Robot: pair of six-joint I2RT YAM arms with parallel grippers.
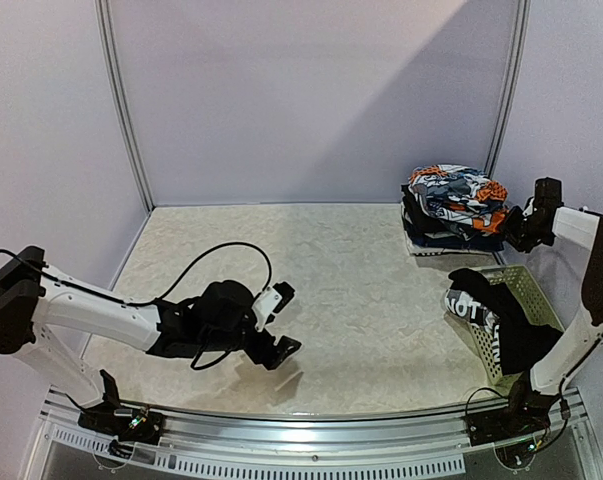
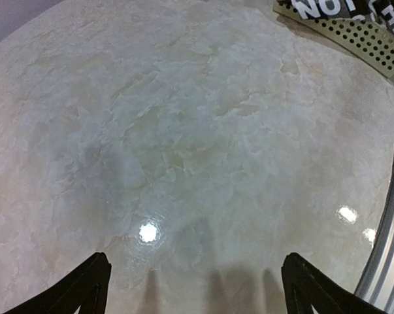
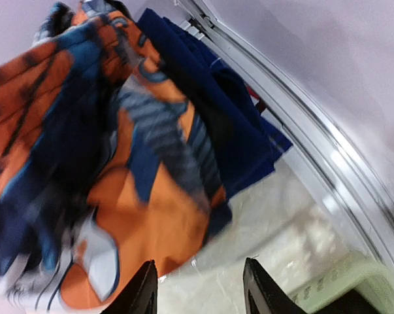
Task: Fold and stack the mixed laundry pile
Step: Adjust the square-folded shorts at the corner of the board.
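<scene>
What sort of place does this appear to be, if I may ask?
Likely a lab test cell: plain panel walls enclose a marble-look tabletop, left arm and right arm bolted at its edge.

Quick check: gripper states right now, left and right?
Left gripper: open, holding nothing.
Right gripper: open, nothing between its fingers, next to the printed garment.

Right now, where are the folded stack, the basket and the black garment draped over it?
folded stack (image 1: 453, 198), top external view, on the orange printed top layer.
basket (image 1: 533, 292), top external view, on its bare lattice wall.
black garment (image 1: 509, 328), top external view, on its black middle.
</scene>
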